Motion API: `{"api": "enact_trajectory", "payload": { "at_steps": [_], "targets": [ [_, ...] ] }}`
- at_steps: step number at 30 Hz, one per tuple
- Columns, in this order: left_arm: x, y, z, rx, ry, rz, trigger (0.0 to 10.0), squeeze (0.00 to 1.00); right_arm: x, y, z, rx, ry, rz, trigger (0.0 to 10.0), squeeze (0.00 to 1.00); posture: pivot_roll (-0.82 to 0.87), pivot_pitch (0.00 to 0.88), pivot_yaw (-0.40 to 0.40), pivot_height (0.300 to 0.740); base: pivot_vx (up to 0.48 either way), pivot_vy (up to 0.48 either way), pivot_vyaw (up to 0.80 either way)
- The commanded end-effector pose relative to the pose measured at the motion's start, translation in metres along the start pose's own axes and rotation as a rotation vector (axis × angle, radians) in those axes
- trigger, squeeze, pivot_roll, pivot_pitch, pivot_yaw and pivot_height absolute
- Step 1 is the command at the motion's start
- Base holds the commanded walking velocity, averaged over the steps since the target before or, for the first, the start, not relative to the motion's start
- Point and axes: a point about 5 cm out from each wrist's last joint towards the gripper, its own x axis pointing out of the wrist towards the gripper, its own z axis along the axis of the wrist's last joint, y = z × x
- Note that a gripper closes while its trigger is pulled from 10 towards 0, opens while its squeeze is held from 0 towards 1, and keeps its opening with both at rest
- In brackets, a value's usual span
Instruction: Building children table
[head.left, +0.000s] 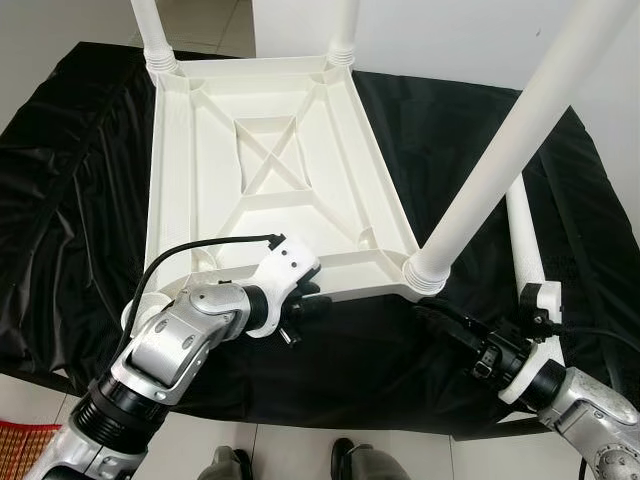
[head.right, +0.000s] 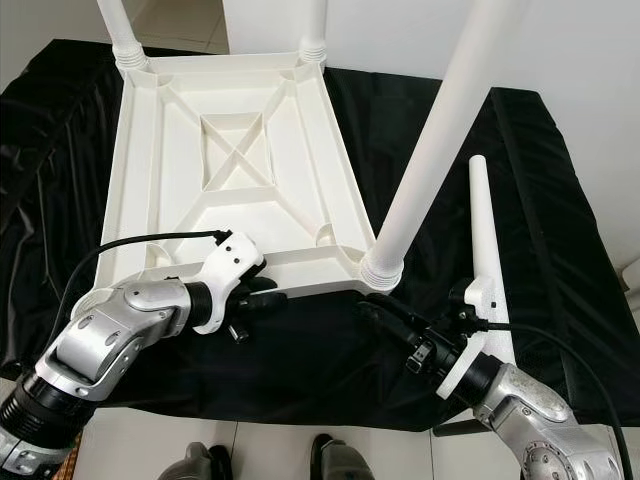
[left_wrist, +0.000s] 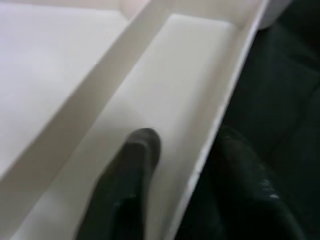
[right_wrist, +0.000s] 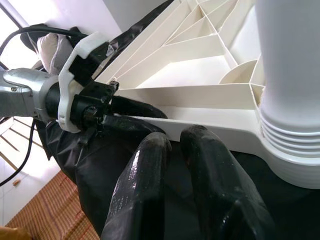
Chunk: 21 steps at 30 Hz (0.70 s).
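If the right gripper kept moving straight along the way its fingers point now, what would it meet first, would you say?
Most likely the near rim of the upturned white tabletop, beside the screwed-in leg's ribbed base. The right gripper points at that edge from just short of it, though depth is hard to judge.

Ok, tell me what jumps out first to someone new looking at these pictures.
An upside-down white table top lies on a black cloth, its ribbed underside up and three white legs screwed in at the corners. The left hand grips the near rim, one finger inside and one outside. A loose fourth leg lies on the cloth to the right, near the right hand, which sits low by the near corner.
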Motion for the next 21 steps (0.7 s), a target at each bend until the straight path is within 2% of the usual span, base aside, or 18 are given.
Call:
{"api": "enact_trajectory", "payload": {
  "at_steps": [1,2,3,4,6,7,10,17,21],
  "targets": [
    [-0.005,0.015,-0.012,-0.034,0.054,0.179,10.0,1.0,-0.002,0.0,0.0,-0.001,0.008,0.006,10.0,0.0,0.01,0.206,-0.021,0.74,0.0,0.0,0.0],
    [-0.005,0.012,-0.003,-0.043,0.0,0.134,10.0,1.0,-0.003,0.002,-0.001,0.0,0.011,0.012,10.0,0.0,0.01,0.206,-0.02,0.74,0.0,0.0,0.0],
    [-0.005,0.012,-0.003,-0.043,0.0,0.134,10.0,1.0,-0.003,0.002,-0.001,0.0,0.011,0.012,10.0,0.0,0.01,0.206,-0.02,0.74,0.0,0.0,0.0],
    [-0.006,0.01,0.005,-0.04,-0.04,0.088,10.0,0.6,-0.004,0.004,-0.002,0.002,0.013,0.02,10.0,0.0,0.01,0.206,-0.02,0.74,0.0,0.0,0.0],
    [-0.008,0.008,0.01,-0.039,-0.061,0.061,10.0,0.6,-0.004,0.005,-0.002,0.004,0.015,0.025,10.0,0.0,0.01,0.207,-0.019,0.74,0.0,0.0,0.0],
    [-0.009,0.007,0.016,-0.038,-0.092,0.03,10.0,0.0,-0.005,0.006,-0.002,0.004,0.016,0.031,10.0,0.0,0.01,0.207,-0.019,0.74,0.0,0.0,0.0],
    [-0.014,0.005,0.03,-0.031,-0.173,-0.046,10.0,0.0,-0.005,0.006,-0.001,-0.002,0.012,0.037,10.0,0.0,0.01,0.208,-0.018,0.74,0.0,0.0,0.0],
    [-0.017,0.001,0.04,-0.04,-0.227,-0.103,10.0,0.0,-0.005,0.006,0.0,-0.007,0.01,0.042,10.0,0.0,0.0,0.209,-0.017,0.74,0.0,0.0,0.0],
    [-0.024,0.006,0.052,-0.06,-0.294,-0.109,10.0,0.0,-0.005,0.009,-0.001,-0.004,0.021,0.062,10.0,0.0,0.01,0.207,-0.021,0.74,0.0,0.0,0.0]
  ]
}}
